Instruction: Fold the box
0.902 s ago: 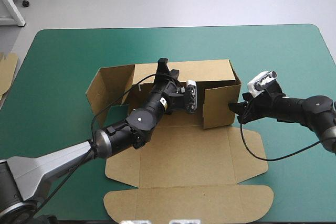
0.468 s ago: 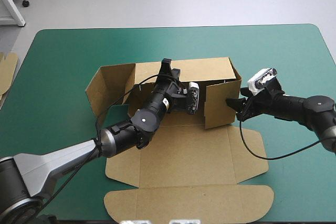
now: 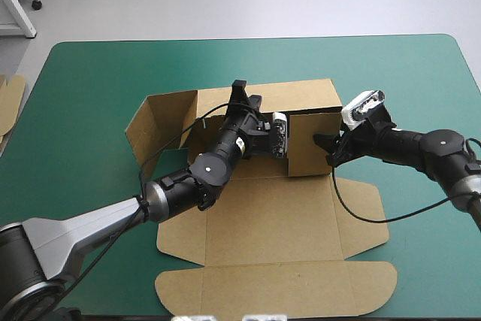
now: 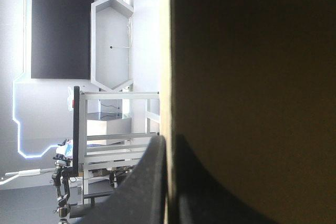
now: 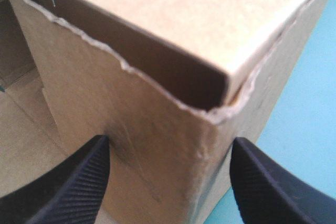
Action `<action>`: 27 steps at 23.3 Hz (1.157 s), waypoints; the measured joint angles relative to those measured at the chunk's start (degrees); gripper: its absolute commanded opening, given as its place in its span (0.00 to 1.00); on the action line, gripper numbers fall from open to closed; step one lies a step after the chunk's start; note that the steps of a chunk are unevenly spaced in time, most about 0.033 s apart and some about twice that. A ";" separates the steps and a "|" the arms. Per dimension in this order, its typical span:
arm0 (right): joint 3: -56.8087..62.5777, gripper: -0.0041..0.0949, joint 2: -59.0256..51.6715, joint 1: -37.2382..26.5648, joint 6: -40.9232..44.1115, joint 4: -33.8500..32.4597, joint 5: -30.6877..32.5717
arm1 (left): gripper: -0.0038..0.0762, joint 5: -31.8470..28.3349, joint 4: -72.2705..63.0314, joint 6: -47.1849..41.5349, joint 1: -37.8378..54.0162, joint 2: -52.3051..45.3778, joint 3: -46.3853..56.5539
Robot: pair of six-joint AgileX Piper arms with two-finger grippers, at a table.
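The left gripper (image 3: 242, 97) pinches a raised wall of the box (image 3: 263, 223), whose inside is dark. The right gripper (image 5: 168, 148) has its jaws spread astride a corner. Open desk (image 3: 90, 80) lies all round.

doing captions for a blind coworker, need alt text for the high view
A brown box sits half-formed on a teal-green table, back and side walls raised, lid flat toward the near edge. The left tool pinches the back wall's top edge, and the right tool stands open at the box's right corner.
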 measured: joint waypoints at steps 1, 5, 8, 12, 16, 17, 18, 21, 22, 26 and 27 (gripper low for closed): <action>-0.73 0.65 0.00 0.50 2.28 -1.45 -0.63 | 0.03 0.00 0.00 0.00 0.00 0.03 -0.03; -3.99 0.62 0.00 1.97 12.98 -10.09 -1.54 | 0.03 -0.17 0.00 -0.05 0.00 0.12 -0.14; -6.25 0.61 0.00 3.07 21.67 -16.87 -1.55 | 0.03 -0.37 0.00 -0.05 0.00 0.11 -0.22; -6.94 0.54 0.34 3.63 27.51 -18.83 -1.49 | 0.03 -0.64 0.00 -0.05 0.00 0.11 -0.22; -9.64 0.45 3.69 4.78 33.57 -21.50 -0.86 | 0.03 -0.16 0.00 -0.05 0.00 0.11 -0.22; -10.29 0.42 4.06 5.38 35.17 -23.53 -1.03 | 0.03 -0.04 -0.12 -0.05 0.00 0.11 -0.22; -11.03 0.39 4.36 5.69 37.28 -26.10 -1.09 | 0.03 -0.03 -0.24 -0.05 0.00 0.11 -0.22; -12.35 0.28 4.61 5.99 39.81 -29.61 -0.19 | 0.03 -0.03 -0.26 -0.05 0.00 0.11 -0.22; -12.52 0.25 4.61 5.99 39.86 -29.94 -0.03 | 0.03 -0.03 -0.26 -0.05 0.00 0.11 -0.22; -12.72 0.10 4.72 5.99 38.64 -30.00 0.04 | 0.03 0.59 -0.26 0.14 0.00 0.11 -0.22; -12.72 0.05 4.72 5.99 38.64 -30.00 -0.02 | 0.03 0.62 -0.26 0.18 0.00 0.11 -0.22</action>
